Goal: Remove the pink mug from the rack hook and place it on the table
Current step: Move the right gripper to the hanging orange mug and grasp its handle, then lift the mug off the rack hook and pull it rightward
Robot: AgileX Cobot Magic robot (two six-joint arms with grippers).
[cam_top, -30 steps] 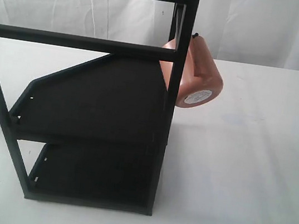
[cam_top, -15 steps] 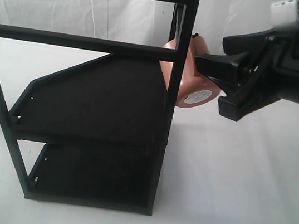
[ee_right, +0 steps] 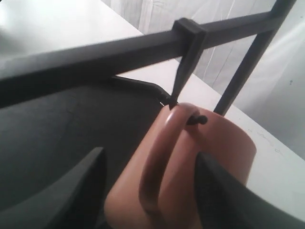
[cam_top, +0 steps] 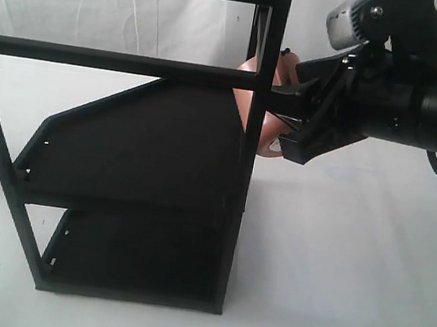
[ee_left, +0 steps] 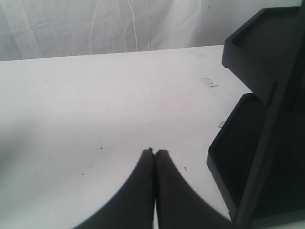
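Observation:
The pink mug (cam_top: 286,73) hangs by its loop handle on the rack hook (cam_top: 285,53), a thin black peg on the rack's upright corner post. My right gripper (cam_top: 285,116) is open, with one finger on each side of the mug's handle. In the right wrist view the mug's handle is between the fingers, looped over the hook (ee_right: 198,120); the right gripper (ee_right: 150,155) shows a gap beside one finger. My left gripper (ee_left: 154,151) is shut on nothing, well above the white table (ee_left: 95,95).
The tall black rack (cam_top: 147,145) stands on the table (cam_top: 352,258) with two dark shelves and thin crossbars. Its lower shelves (ee_left: 267,119) lie close beside my left gripper. A white curtain hangs behind the table.
My right arm came in from the right and moved left until its open fingers straddle the mug's handle. The mug still hangs on the hook.

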